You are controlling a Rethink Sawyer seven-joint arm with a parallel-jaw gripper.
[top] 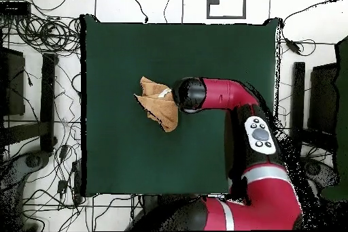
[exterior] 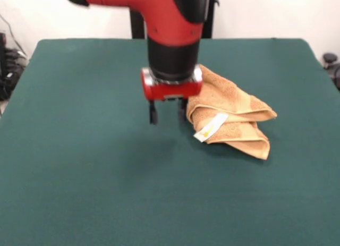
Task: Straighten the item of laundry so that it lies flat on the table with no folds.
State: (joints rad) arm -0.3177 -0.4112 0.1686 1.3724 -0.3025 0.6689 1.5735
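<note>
Spread and empty, the hand (exterior: pixel 168 113) hangs just above the counter (exterior: pixel 79 177), its two dark fingers (exterior: pixel 153 114) apart with green felt showing between them. It sits just beside the towel (exterior: pixel 231 116), at the edge that faces the picture's left in the front view; whether the nearer finger touches the cloth I cannot tell from this angle.

The towel lies near the middle of the counter, bunched into a rough triangle with several layers folded over one another and one smoother woven band (exterior: pixel 241 104) running across the top fold. From overhead it shows as a crumpled wedge (top: pixel 158 103), partly hidden under the arm's wrist.

To do this step well, the hand probably wants to take only the topmost layer at a free corner or hem, not the whole stack, then draw it outward and low over the felt so the fold opens instead of the bundle dragging along. A pinch too deep would likely just shift the heap.

A small white label (exterior: pixel 210 127) sticks out from the near edge of the towel. It carries a yellowish mark, perhaps a star; no writing can be read.
</note>
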